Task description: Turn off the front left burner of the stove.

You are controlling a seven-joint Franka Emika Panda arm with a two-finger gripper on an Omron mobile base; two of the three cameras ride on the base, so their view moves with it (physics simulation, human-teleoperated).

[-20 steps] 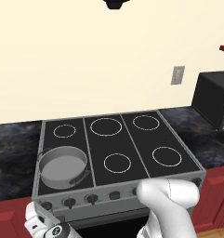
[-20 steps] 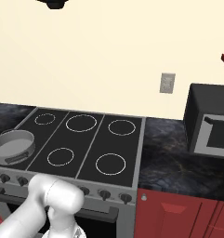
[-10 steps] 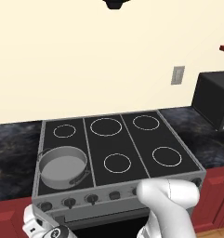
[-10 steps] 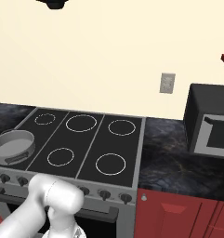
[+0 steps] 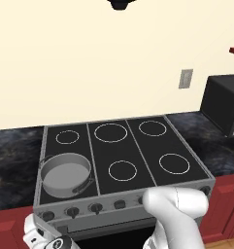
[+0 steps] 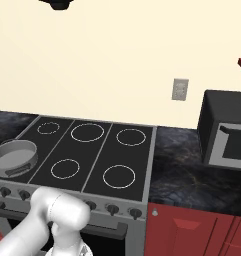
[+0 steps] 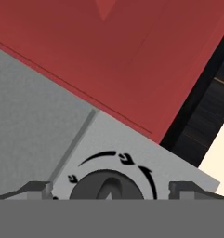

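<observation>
From the left base camera I read the scene left to right: dark marbled counter (image 5: pixel 11 160), then the stove (image 5: pixel 123 160), then more counter and a black microwave (image 5: pixel 224 102) at the far right. The stove's long axis runs left-right along the wall; its knob panel faces me and the base. A round grey pan (image 5: pixel 65 174) sits on the front left burner. The other ring marks are bare (five thin white circles). A row of small dark knobs (image 5: pixel 72 211) lines the front panel.

My arm's white elbow rises at lower right; the hand hangs low at the stove's front left corner, just below the knob row.

In the hand camera, a dark knob (image 7: pixel 106 186) with curved arrow marks around it sits low in the frame on the grey panel, red cabinet (image 7: pixel 132 51) beyond. The gripper (image 7: pixel 111 191) has its two tips spread wide, one either side of the knob, not touching it as far as I can see.

In the right base camera, a wall outlet (image 6: pixel 180 89) sits above the counter.
</observation>
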